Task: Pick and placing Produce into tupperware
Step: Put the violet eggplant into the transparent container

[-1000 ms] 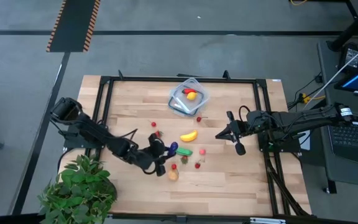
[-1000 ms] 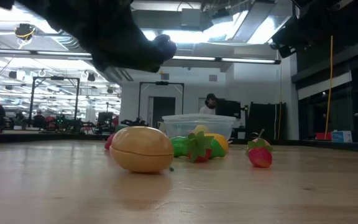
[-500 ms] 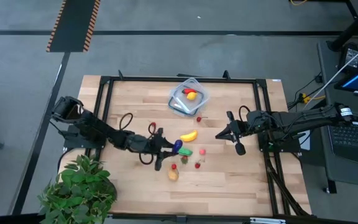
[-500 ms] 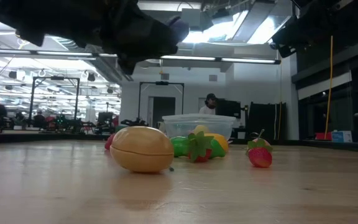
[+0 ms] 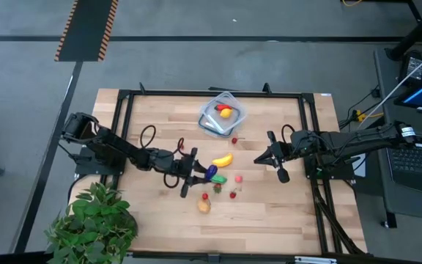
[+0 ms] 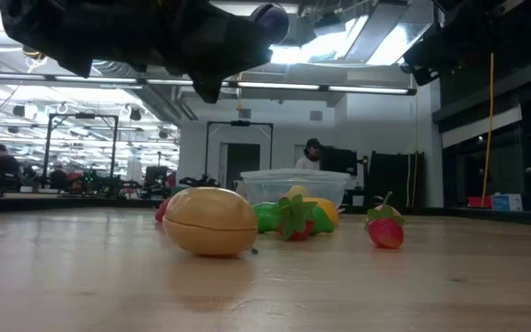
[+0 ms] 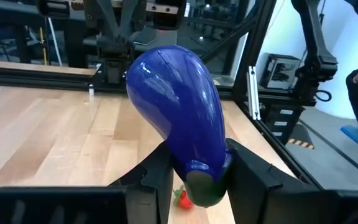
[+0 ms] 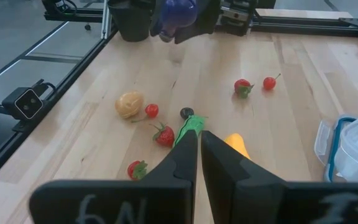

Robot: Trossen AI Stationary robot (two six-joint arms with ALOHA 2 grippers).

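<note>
My left gripper (image 7: 194,177) is clamped on a glossy purple toy eggplant (image 7: 179,121), lifted off the wooden table (image 5: 269,213). Beneath lie a tan round toy (image 6: 210,220), strawberries (image 6: 385,227) and a yellow banana (image 5: 223,160). Farther off sits the clear bluish plastic tupperware (image 5: 223,114), some produce already inside. My right gripper (image 8: 199,149) hovers closed nearby.

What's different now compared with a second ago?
The left gripper, jaws shut on the purple eggplant, has carried it up and away from the table's front edge, toward the banana. The right gripper, the tupperware and the other produce stayed put.
</note>
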